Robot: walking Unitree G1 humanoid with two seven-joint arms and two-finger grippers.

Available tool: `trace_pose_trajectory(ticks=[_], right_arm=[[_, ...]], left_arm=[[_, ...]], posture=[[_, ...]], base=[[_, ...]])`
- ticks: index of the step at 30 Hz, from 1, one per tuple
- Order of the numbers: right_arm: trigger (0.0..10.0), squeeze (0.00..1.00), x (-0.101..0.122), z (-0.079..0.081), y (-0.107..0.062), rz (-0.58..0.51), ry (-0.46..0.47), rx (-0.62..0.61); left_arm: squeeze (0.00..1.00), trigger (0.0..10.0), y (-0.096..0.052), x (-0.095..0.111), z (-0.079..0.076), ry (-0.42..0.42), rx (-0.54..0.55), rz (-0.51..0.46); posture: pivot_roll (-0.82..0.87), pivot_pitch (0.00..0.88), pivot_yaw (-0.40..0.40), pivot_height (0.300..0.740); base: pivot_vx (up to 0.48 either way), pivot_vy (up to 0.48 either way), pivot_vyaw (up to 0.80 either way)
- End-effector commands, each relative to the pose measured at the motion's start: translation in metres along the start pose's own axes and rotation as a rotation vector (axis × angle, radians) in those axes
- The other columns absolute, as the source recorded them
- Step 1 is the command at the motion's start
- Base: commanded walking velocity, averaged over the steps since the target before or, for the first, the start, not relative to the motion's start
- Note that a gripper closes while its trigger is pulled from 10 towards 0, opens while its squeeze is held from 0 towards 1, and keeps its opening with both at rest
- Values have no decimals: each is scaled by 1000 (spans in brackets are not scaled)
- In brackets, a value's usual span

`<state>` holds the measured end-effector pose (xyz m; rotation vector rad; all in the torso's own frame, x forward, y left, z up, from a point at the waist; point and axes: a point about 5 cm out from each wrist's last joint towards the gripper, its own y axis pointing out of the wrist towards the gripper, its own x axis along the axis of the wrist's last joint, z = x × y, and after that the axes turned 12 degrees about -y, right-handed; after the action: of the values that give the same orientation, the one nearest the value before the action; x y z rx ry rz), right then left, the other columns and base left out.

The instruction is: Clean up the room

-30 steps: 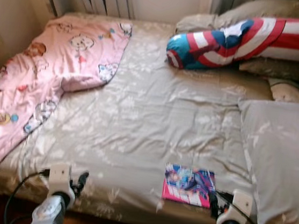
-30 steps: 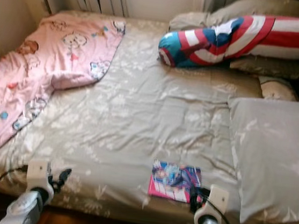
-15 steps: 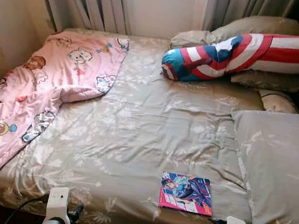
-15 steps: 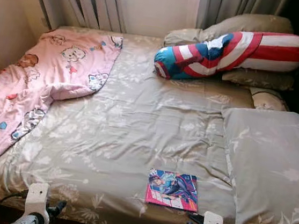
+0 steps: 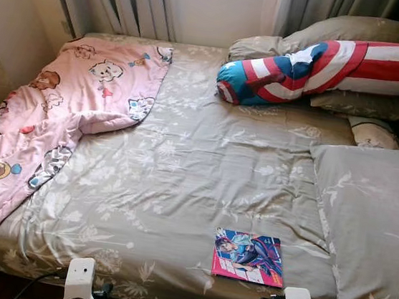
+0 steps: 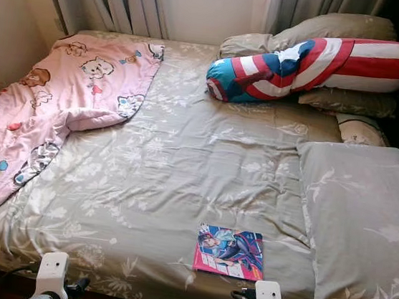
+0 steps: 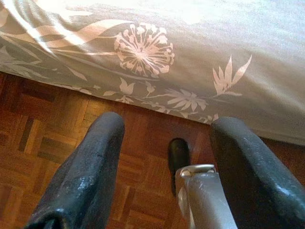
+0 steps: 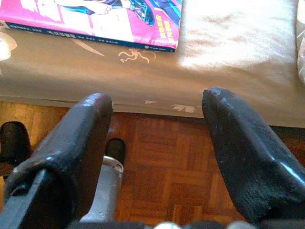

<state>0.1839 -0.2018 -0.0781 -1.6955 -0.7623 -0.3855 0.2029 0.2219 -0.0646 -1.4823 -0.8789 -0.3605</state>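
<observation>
Bedding covers the bed, which is dressed in a beige sheet with a pale leaf and flower print. A comic book with a bright pink and blue cover is laid flat near the foot edge of the bed, toward the robot's right side, just beside a grey pillow that lies along the right side of the mattress. A pink blanket with cartoon figures is spread over the left part of the bed and is seen hanging over its left edge. At the head of the bed a long bolster in red, white and blue stripes is placed on top of beige pillows, and grey curtains are seen behind.

The left gripper is held low in front of the bed's foot edge, above a wooden parquet floor; its two black fingers are spread apart and nothing is held between them. The right gripper is also held low at the foot edge, just below the comic book, and its fingers are spread wide and empty. The book is not touched by either gripper.
</observation>
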Motion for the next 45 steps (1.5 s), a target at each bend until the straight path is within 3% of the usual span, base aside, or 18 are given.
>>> trace_pose_trajectory(ticks=[1, 6, 45], right_arm=[[10000, 0, -1, 3, -1, -6, -8, 5], [10000, 0, -4, 4, -2, 7, -1, 16], [10000, 0, -3, 10, -2, 3, 46, 34]], left_arm=[[0, 10000, -2, -6, 7, 9, 21, 31], [0, 10000, -3, -8, 7, 12, 21, 32], [0, 10000, -2, -7, 8, 34, 19, 45]], posture=[[0, 133, 36, 740], [3, 138, 37, 740], [2, 142, 42, 740]], base=[[0, 405, 681], [0, 409, 776], [0, 473, 0]])
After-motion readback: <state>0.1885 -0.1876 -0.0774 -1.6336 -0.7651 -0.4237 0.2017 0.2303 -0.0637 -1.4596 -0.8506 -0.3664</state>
